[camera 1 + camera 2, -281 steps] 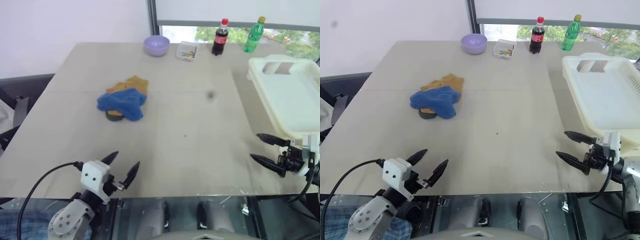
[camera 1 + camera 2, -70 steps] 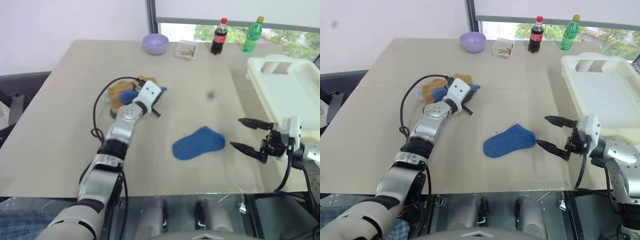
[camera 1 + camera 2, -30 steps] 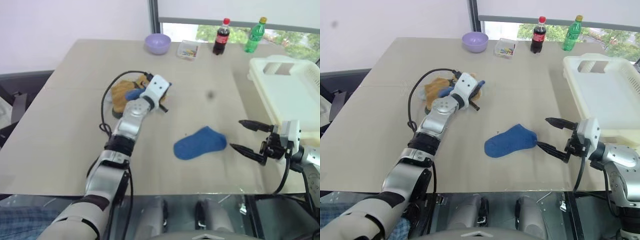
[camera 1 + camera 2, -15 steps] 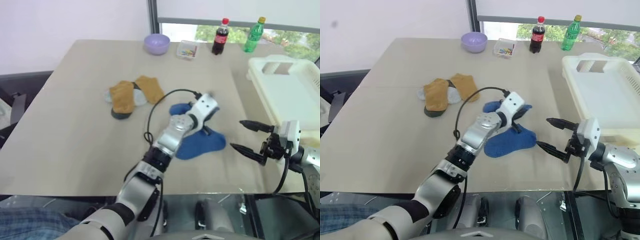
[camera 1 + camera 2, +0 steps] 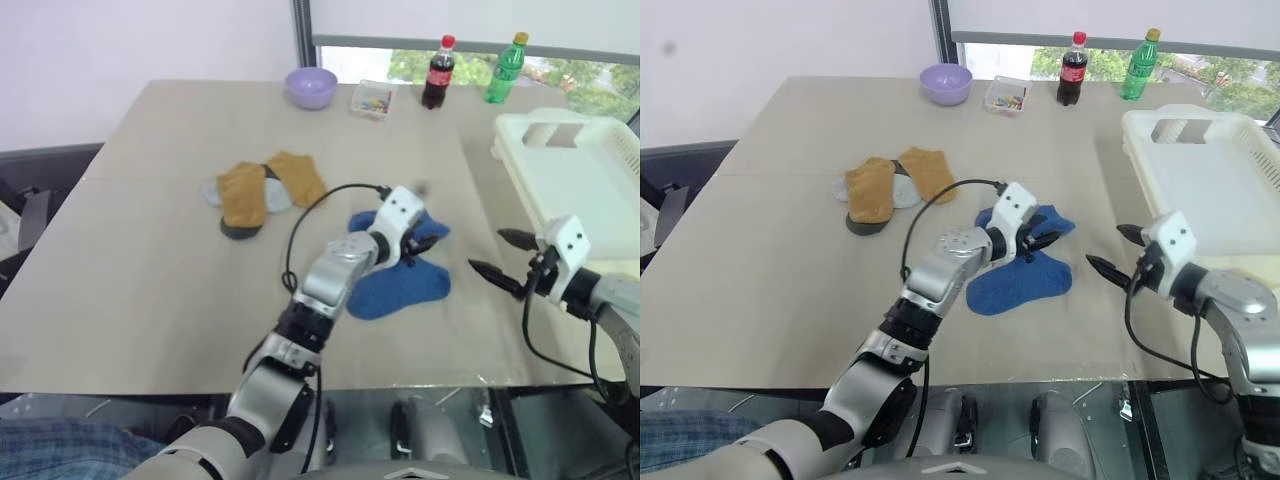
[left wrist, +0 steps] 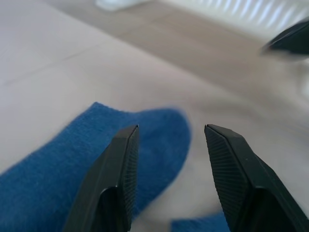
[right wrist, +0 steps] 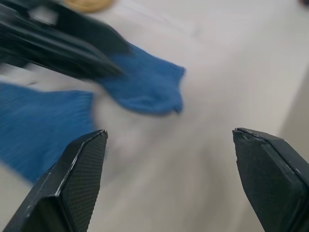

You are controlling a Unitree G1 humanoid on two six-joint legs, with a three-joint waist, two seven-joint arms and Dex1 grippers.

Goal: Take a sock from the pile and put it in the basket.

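Blue knit sock [image 5: 405,284]: we see it flat, lying crosswise, cuff toward cream-white slotted plastic basket [image 5: 600,215].
Left gripper [image 6: 169,140]: released.
Right gripper [image 5: 495,255]: spread, empty.

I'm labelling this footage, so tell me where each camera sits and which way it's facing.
Head pair: on the head, looking down over the table; both arms show.
Left wrist: along the left gripper, open over a blue sock.
Right wrist: along the right gripper, open, toward the blue socks.
Shared: every view shows the blue socks.
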